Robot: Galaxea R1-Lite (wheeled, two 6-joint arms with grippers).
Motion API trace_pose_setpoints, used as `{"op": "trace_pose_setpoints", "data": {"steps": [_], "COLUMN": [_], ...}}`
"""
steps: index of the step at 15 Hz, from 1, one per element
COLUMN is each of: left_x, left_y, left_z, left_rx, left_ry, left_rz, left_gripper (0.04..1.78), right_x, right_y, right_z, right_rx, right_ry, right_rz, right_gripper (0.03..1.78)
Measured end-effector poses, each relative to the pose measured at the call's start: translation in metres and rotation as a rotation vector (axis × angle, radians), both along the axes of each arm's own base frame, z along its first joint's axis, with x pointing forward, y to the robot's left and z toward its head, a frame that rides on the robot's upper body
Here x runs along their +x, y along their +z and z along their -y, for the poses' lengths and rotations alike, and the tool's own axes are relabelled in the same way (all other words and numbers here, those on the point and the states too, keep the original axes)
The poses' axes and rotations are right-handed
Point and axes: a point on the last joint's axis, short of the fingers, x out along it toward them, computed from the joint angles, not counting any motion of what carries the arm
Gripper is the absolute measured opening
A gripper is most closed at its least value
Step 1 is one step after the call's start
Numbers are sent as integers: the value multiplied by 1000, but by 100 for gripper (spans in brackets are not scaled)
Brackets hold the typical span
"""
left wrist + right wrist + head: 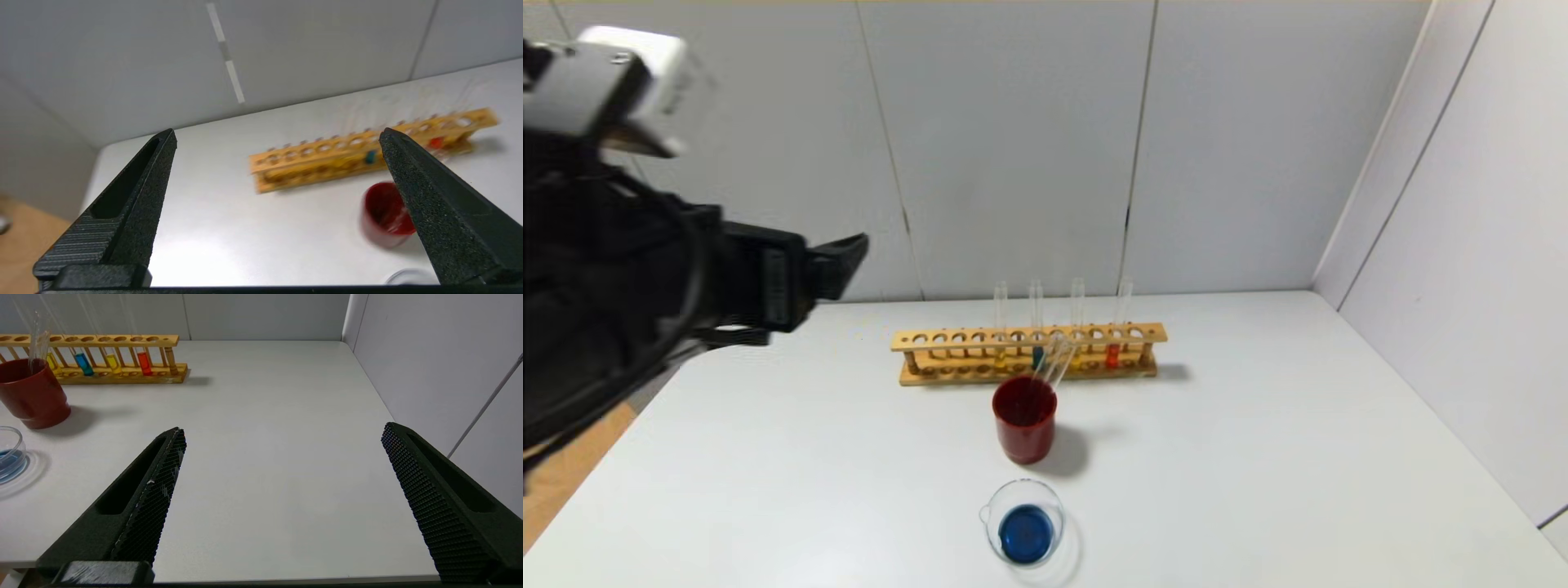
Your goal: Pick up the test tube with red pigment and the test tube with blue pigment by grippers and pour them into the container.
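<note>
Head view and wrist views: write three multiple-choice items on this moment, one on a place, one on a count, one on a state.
1. Where is the cup?
A. Between the rack and the beaker
B. Behind the rack
C. At the table's right edge

2. How many tubes with liquid stand in the rack?
A. Two
B. Four
C. Six

3. How is the left end effector?
A. Open and empty
B. Shut on a tube
C. Shut on the cup

Key: 1 A, the three line up toward the robot; 2 B, yellow, blue, yellow, red; 3 A, its fingers stand wide apart with nothing between them.
</note>
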Motion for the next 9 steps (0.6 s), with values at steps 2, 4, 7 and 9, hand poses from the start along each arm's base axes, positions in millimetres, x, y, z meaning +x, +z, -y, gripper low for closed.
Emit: {"op": "trace_pose_setpoints", "data": {"steps": [2, 4, 7, 9], "left_x": [-32, -67, -132, -171], "left_y": [4, 3, -12, -33], "left_z": [-46, -89, -122, -125], "left_rx": [17, -9, -55, -65], "left_ry": [82, 176, 202, 159], "left_rz": [3, 41, 127, 155], "left_gripper": [175, 175, 175, 175], "right_x": [0, 0, 0, 0], "right_y": [0, 0, 0, 0], "right_z": [0, 0, 0, 0], "right_rx": [0, 0, 0, 0], "right_ry": [0, 0, 0, 0], "right_rz": [0, 0, 0, 0], "right_gripper": [175, 175, 175, 175]}}
